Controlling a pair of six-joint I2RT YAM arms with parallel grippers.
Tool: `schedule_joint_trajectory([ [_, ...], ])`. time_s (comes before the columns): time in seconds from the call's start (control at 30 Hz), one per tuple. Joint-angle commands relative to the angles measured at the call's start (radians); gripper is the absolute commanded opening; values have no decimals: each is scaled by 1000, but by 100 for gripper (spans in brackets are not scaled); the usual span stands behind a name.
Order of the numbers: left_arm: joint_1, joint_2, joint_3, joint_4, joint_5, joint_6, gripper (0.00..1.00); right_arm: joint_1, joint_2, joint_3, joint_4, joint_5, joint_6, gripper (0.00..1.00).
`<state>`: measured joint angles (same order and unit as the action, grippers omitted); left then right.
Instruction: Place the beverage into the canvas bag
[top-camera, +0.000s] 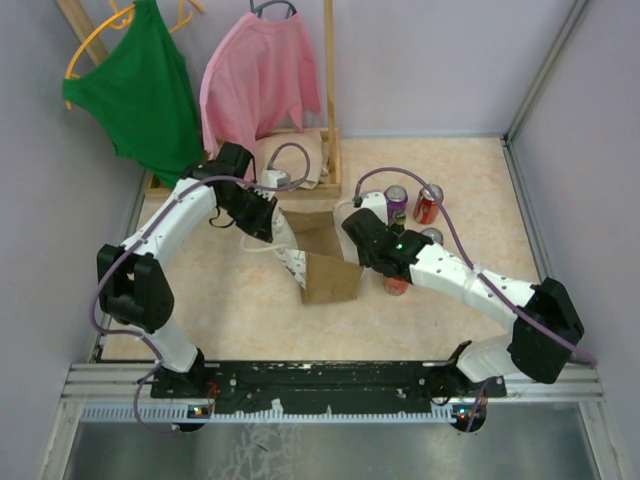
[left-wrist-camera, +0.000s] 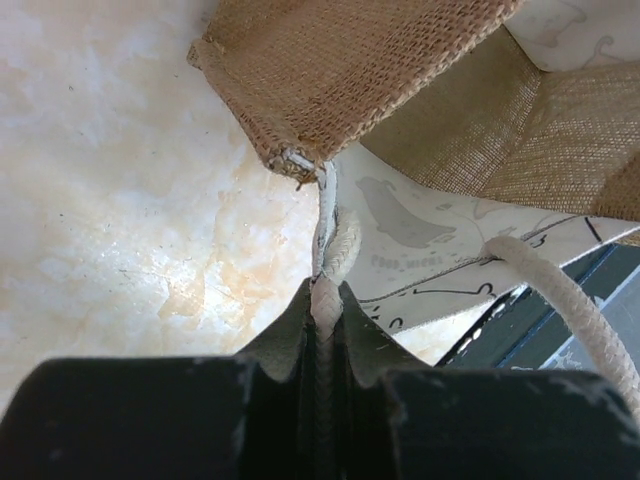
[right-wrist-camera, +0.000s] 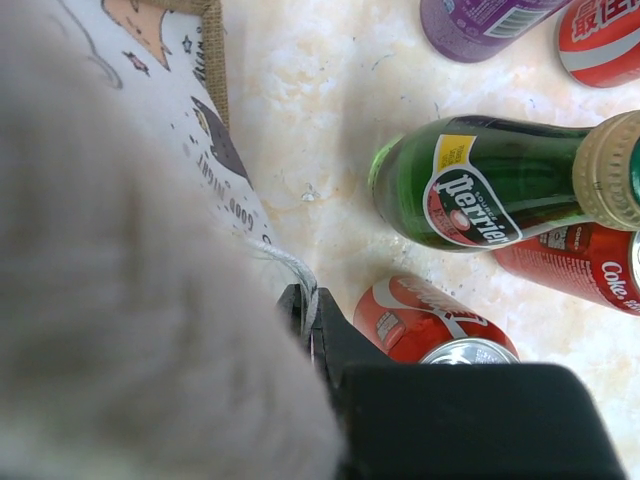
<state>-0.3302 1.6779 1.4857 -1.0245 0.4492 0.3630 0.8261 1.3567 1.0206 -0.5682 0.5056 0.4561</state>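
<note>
The tan-brown canvas bag (top-camera: 322, 258) stands mid-table between my two grippers, its printed white lining showing. My left gripper (top-camera: 264, 222) is at the bag's left side and, in the left wrist view, is shut (left-wrist-camera: 326, 292) on a white cord handle (left-wrist-camera: 333, 235) that leads to the bag's burlap corner (left-wrist-camera: 350, 70). My right gripper (top-camera: 358, 234) is at the bag's right side and is shut (right-wrist-camera: 313, 303) on the thin white edge of the bag's lining. The beverages stand right of the bag: a green Perrier bottle (right-wrist-camera: 470, 190), a red Coke can (right-wrist-camera: 425, 320) and a purple can (right-wrist-camera: 480, 20).
More red cans (top-camera: 428, 204) stand at the back right. A wooden rack with a green top (top-camera: 140, 90) and a pink top (top-camera: 260, 80) stands at the back left, folded beige cloth (top-camera: 300, 160) at its foot. A blurred grey mass fills the left of the right wrist view.
</note>
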Motion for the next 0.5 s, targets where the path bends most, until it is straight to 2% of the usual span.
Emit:
schedule_joint_trajectory([
  [0.0,11,39,56,-2,-24,25,0,-14,-24,-8,-110,-1,-8,0],
  [0.27,-21,43,16,30,-17,4,0,2,-37,-38,-113,-34,27,0],
  [0.47,-31,37,10,23,4,-4,4,3,-48,-44,-135,-54,58,0],
])
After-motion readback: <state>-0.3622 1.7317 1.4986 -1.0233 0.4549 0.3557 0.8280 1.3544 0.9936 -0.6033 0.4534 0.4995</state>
